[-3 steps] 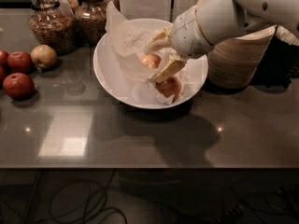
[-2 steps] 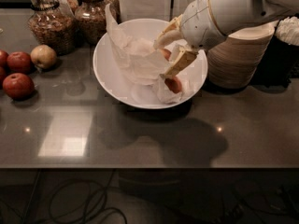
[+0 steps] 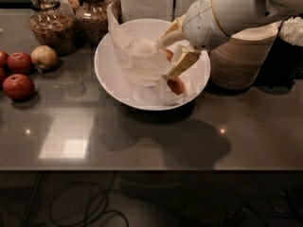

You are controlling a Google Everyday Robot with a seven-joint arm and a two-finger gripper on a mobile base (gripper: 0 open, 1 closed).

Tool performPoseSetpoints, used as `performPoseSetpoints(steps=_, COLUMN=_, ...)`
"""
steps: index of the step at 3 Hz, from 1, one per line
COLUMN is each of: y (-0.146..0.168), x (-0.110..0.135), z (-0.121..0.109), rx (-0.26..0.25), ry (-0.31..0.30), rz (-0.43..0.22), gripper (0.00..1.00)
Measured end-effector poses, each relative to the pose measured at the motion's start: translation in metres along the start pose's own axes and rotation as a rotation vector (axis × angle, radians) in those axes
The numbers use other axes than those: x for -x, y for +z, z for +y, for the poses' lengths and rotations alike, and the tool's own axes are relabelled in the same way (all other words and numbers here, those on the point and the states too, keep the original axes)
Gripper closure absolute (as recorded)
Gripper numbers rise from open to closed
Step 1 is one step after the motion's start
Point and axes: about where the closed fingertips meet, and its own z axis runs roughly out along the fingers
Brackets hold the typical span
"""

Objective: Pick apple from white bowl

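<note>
The gripper (image 3: 173,50) hangs over the 3 o'clock side of the white bowl (image 3: 113,74), fingers apart and straddling an apple (image 3: 167,55) half hidden by crumpled paper (image 3: 137,56). A second apple (image 3: 176,85) lies at the gripper's 6 o'clock.

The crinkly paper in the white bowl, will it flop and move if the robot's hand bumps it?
Probably floppy: the paper is crumpled and stands up thin above the rim of the white bowl. It looks light, so the gripper, reaching into the bowl beside it, could likely drag it along. The apple lying on it might roll then.
</note>
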Motion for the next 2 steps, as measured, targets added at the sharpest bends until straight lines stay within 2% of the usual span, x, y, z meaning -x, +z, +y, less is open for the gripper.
performPoseSetpoints(steps=1, y=0.0, x=0.0, z=0.0, rx=0.0, ry=0.0, rz=0.0, gripper=1.0)
performPoseSetpoints(steps=2, y=0.0, x=0.0, z=0.0, rx=0.0, ry=0.0, rz=0.0, gripper=1.0)
